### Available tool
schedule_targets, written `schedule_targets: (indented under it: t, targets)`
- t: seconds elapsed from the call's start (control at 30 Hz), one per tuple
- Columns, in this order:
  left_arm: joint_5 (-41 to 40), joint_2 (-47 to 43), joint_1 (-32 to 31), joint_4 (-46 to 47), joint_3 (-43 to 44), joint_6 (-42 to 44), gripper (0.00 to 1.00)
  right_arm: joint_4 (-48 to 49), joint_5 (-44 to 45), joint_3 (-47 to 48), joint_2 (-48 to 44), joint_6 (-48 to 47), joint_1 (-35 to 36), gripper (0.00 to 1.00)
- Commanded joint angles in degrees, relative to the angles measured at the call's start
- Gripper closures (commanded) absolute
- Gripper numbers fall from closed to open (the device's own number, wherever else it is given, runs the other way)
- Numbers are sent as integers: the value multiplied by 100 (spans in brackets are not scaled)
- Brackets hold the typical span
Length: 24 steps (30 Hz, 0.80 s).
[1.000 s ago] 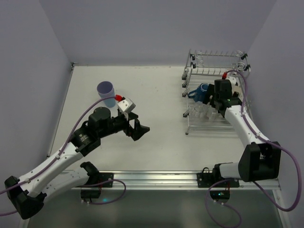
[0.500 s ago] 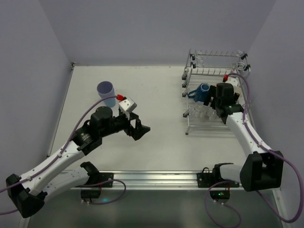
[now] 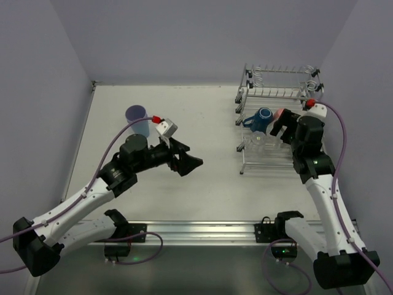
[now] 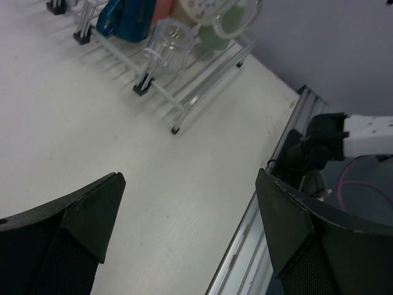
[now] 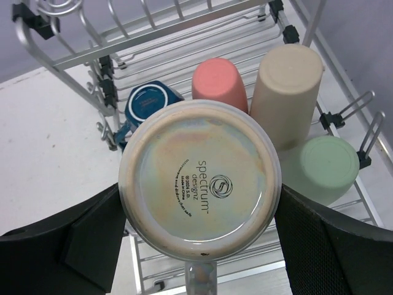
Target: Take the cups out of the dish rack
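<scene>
Right gripper [image 5: 199, 236] grips an upturned, pearly glazed ceramic mug [image 5: 199, 178], apparently just above the silver wire dish rack [image 3: 273, 93]. Lift straight up, clearing the pink cup [image 5: 218, 80] below. Left gripper [image 4: 190, 203] hangs open.

Left arm [image 3: 73, 206] and right arm [image 3: 328, 196]: white link shells, black joint housings. A purple cable [image 3: 347, 153] loops along each. Red cap [image 3: 156, 117] and white camera block [image 3: 166, 128] sit behind the fingers. Fingers [image 5: 319, 246] are matte black, wedge-shaped, with mesh-textured inner faces.
</scene>
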Motion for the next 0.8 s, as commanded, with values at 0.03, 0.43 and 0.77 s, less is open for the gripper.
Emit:
schedule_targets:
  t: [0.03, 0.43, 0.77]
  targets:
    - [650, 490, -39, 2383, -175, -1676, 5, 583, -747, 161, -638, 398, -9, 42]
    - [625, 2671, -215, 4891, 589, -2814, 8, 1188, -2697, 214, -1245, 1541, 0, 43]
    - [660, 3550, -232, 5463, 1116, -3043, 9, 1980, -3875, -286, -1421, 2613, -9, 43]
